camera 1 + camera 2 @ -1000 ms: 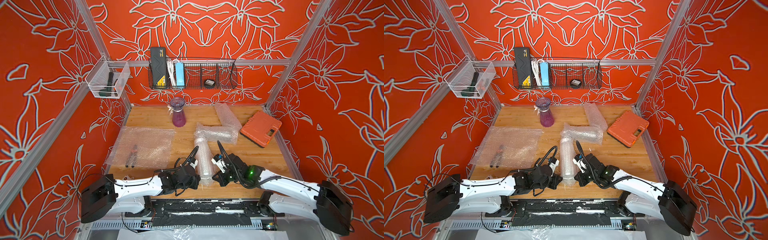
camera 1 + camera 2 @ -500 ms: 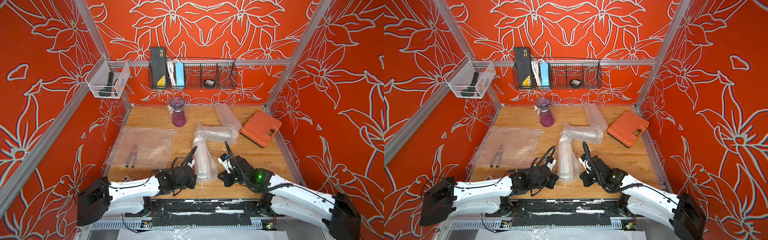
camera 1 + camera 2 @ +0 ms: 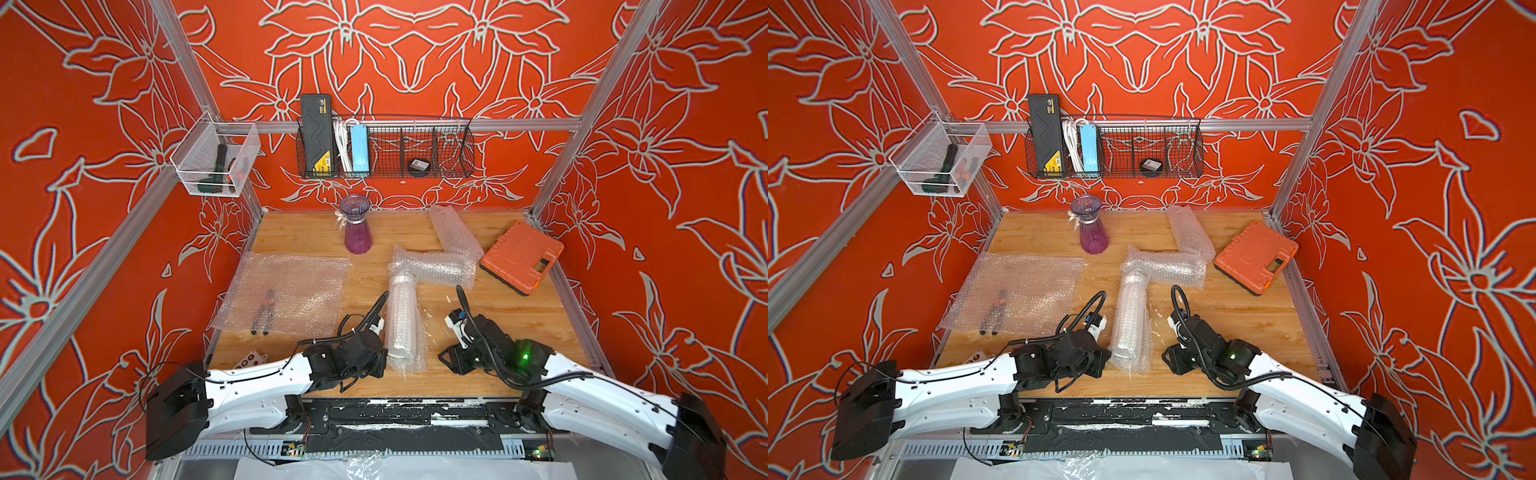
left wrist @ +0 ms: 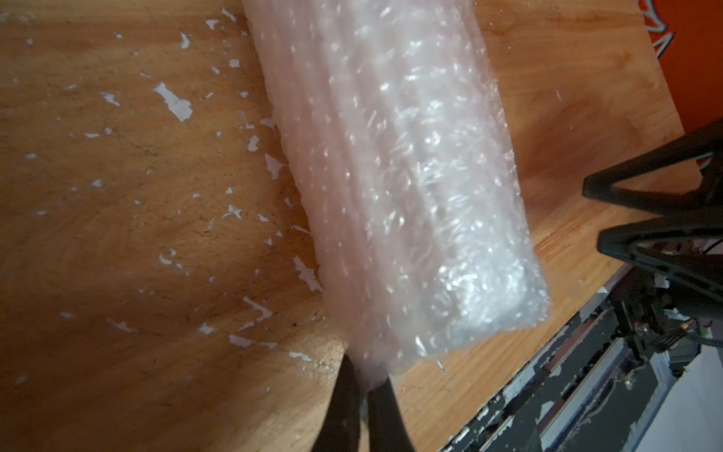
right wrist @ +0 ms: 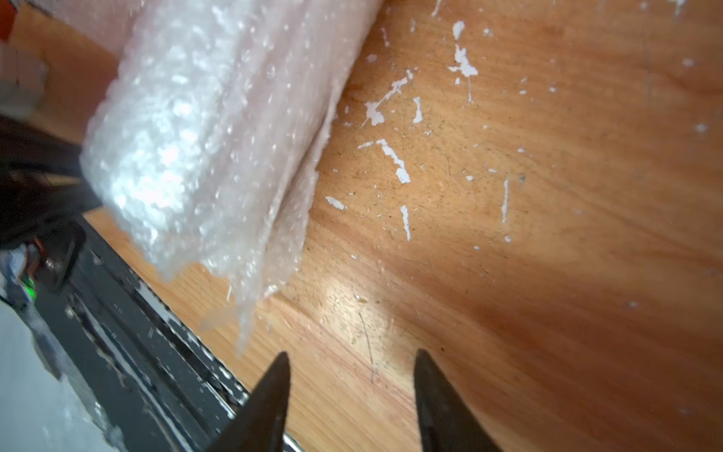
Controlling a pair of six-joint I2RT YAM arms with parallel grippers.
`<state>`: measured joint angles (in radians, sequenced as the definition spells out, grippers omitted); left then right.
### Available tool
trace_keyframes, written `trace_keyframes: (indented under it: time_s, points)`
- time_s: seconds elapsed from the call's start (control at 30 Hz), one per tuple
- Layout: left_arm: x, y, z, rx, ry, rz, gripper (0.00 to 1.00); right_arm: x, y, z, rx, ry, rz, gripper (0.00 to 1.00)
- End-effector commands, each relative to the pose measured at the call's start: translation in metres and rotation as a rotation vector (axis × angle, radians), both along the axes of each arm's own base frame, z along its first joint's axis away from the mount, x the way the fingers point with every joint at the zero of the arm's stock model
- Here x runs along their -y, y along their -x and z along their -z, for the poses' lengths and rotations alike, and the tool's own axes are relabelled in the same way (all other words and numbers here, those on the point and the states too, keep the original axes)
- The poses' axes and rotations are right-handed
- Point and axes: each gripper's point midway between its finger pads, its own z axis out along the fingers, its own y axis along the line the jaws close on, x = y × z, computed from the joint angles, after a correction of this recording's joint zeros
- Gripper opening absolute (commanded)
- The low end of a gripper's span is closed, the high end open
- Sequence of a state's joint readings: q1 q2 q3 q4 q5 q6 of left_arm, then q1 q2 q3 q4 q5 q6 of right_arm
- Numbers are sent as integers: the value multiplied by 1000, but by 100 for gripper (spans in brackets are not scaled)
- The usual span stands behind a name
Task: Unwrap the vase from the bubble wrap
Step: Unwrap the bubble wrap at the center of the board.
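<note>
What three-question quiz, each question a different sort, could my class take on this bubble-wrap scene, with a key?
1. True or false: the right claw grips the long roll of clear bubble wrap.
2. What stands upright at the back of the wooden table? A purple glass vase; B white mug; C green bottle.
3. Which claw pinches the roll's near corner?
Key: 1 false, its jaws stand open and empty; 2 A; 3 the left claw.

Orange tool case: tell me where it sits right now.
In both top views the orange tool case lies at the wooden table's right edge, just right of the farthest bubble wrap.
</note>
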<state>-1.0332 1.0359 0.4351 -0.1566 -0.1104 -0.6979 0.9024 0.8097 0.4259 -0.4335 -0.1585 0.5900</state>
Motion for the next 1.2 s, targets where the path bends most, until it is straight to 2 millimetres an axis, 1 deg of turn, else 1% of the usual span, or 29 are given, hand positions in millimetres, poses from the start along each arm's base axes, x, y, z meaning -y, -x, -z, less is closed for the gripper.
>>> trace_keyframes:
  time_s: [0.0, 0.03, 0.07, 0.13, 0.17, 0.2, 0.27, 0.33, 0.37, 0.43, 0.5, 0.57, 0.67, 0.73, 0.83, 0.9, 0.97, 1.0, 1.03, 1.07, 1.17]
  points:
    - [-3, 9, 1, -36, -13, 39, 32, 9, -1, -14, 25, 15, 23, 69]
    - [-1, 11, -3, -41, 8, 47, 43, 9, -2, -19, 35, 14, 20, 71]
    - [2, 13, -13, -33, 46, 59, 57, 8, -3, -25, 45, 13, 15, 72]
    - [6, 12, -32, -11, 81, 70, 78, 5, -7, -32, 57, 20, 5, 75]
    - [9, 10, -45, 6, 95, 76, 85, 3, -10, -33, 60, 25, 1, 75]
    - [12, 7, -57, 22, 104, 81, 89, 1, -12, -33, 60, 28, 0, 76]
    - [20, -1, -83, 68, 131, 80, 93, -6, -20, -35, 51, 22, 6, 77]
    - [24, -17, -99, 114, 159, 51, 96, -15, -28, -38, 47, -1, 5, 78]
    - [25, -29, -102, 123, 172, 30, 96, -19, -31, -40, 51, -10, 4, 78]
    - [24, -57, -96, 109, 168, -17, 96, -23, -36, -45, 62, -16, 10, 83]
    - [22, -84, -84, 98, 147, -61, 96, -24, -41, -53, 83, -20, 15, 98]
    - [26, -107, -73, 94, 99, -74, 97, -20, -42, -60, 101, -14, 17, 98]
    - [39, -125, -58, 78, 41, -56, 97, -10, -42, -64, 120, -8, 36, 98]
    - [45, -133, -50, 73, 21, -56, 97, -2, -40, -61, 120, -11, 53, 98]
    - [48, -140, -39, 58, -2, -67, 97, 6, -38, -54, 104, -30, 75, 98]
    - [48, -139, -33, 49, -1, -72, 97, 9, -37, -51, 98, -41, 84, 98]
    - [46, -136, -23, 28, -11, -74, 96, 12, -39, -50, 101, -39, 89, 98]
    - [45, -134, -18, 17, -17, -75, 95, 13, -39, -50, 103, -36, 90, 98]
    - [43, -131, -13, 4, -15, -76, 86, 14, -41, -50, 106, -33, 90, 98]
    - [41, -127, -9, -7, -13, -80, 81, 16, -42, -50, 107, -27, 93, 98]
    - [36, -115, -5, -19, 5, -95, 69, 17, -45, -50, 114, -28, 93, 98]
